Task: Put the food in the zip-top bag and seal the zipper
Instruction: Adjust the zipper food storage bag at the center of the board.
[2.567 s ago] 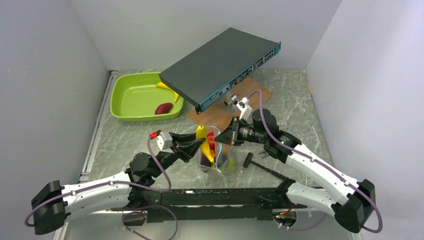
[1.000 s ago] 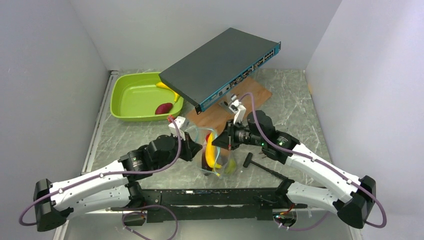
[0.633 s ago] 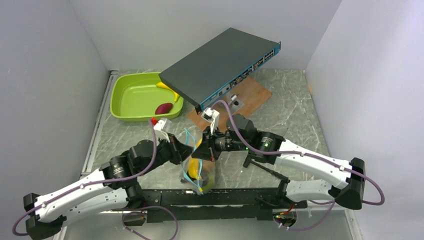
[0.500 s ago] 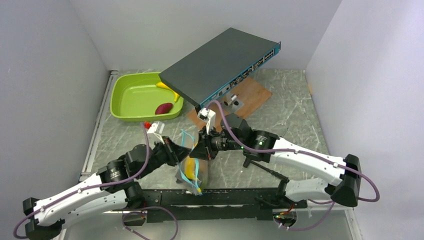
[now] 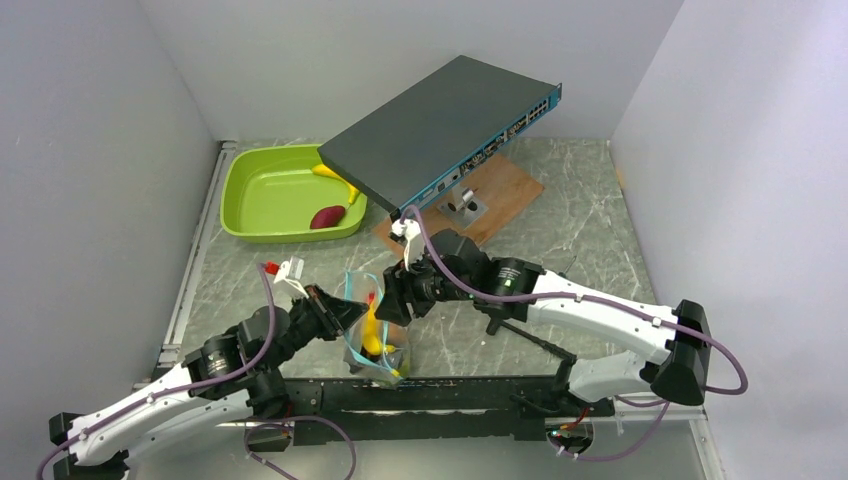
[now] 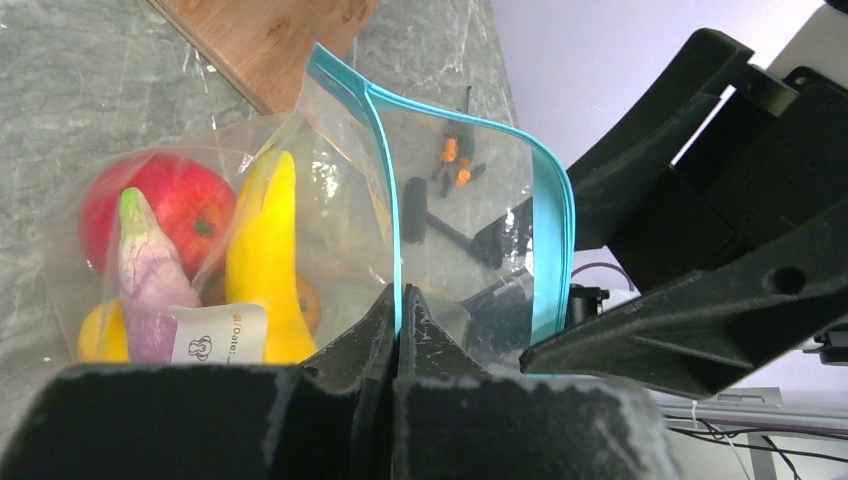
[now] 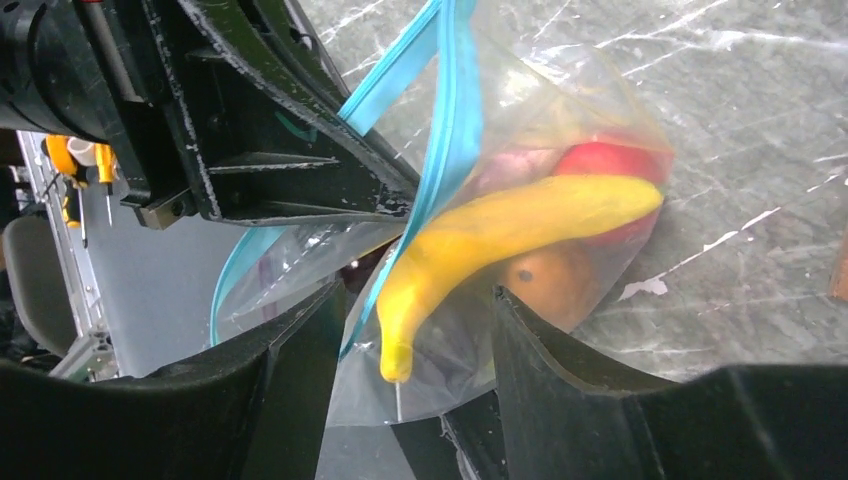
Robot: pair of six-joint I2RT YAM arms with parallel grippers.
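Observation:
The clear zip-top bag [image 5: 375, 338] hangs near the table's front edge with the food in it: a yellow banana [image 7: 500, 235], a red apple [image 6: 160, 205], a purple eggplant [image 6: 148, 285] and an orange [image 7: 548, 282]. My left gripper [image 6: 400, 297] is shut on the teal zipper [image 6: 385, 200] at one end of the bag's mouth, which gapes open. My right gripper [image 7: 415, 350] is open, and its fingers [image 7: 300, 380] stand apart on either side of the bag's mouth end. In the top view the left gripper [image 5: 338, 308] and right gripper [image 5: 393, 300] flank the bag.
A lime-green tray [image 5: 250, 200] at the back left holds a dark-red piece [image 5: 327, 217] and a yellow piece [image 5: 335, 175]. A dark network switch [image 5: 440, 130] leans over a wooden board [image 5: 505, 190]. A black hammer-like tool [image 5: 525, 335] lies right of the bag.
Both arms carried the bag toward the near left. The right gripper has opened and let go of the bag's mouth; the left has closed on the zipper.

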